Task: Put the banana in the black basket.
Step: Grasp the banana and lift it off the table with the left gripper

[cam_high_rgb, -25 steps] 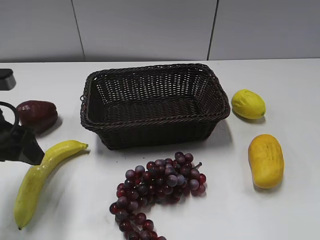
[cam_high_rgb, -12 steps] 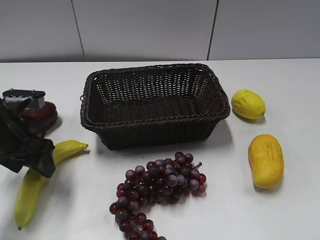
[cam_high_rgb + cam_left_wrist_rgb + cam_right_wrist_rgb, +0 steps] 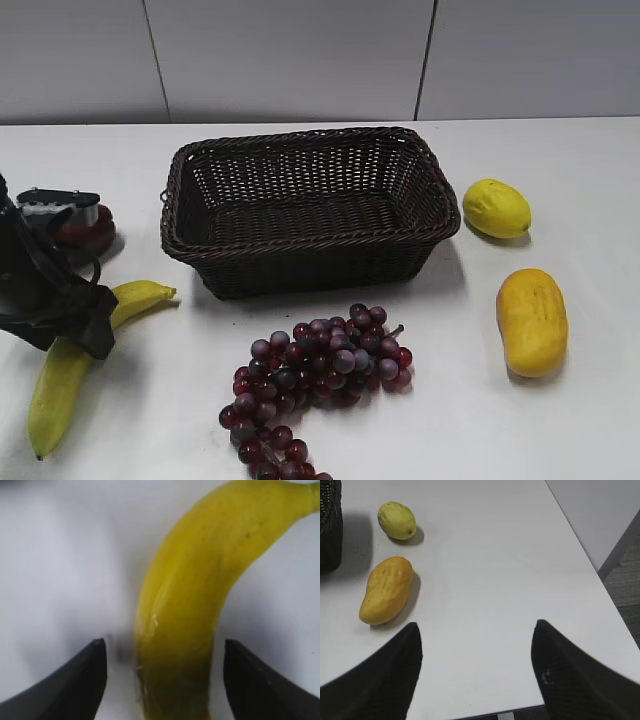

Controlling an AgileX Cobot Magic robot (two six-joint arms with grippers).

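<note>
The long yellow banana [image 3: 60, 385] lies on the white table at the front left, its tip toward the black basket [image 3: 300, 262]. My left gripper [image 3: 90, 335] is low over the banana's middle and open. In the left wrist view the banana [image 3: 200, 590] runs between the two spread fingers [image 3: 165, 650], with a gap on each side. The basket stands at the table's middle and holds nothing. My right gripper [image 3: 475, 630] is open and empty above bare table, outside the exterior view.
A bunch of dark red grapes [image 3: 315, 375] lies in front of the basket. A dark red fruit [image 3: 85, 230] sits behind my left arm. A lemon-like fruit [image 3: 496, 207] and an orange-yellow oval fruit [image 3: 531, 320] lie right of the basket. The table's right edge [image 3: 585, 560] is close.
My left arm has come in from the left edge and settled over the banana's middle. The banana and other things have not moved.
</note>
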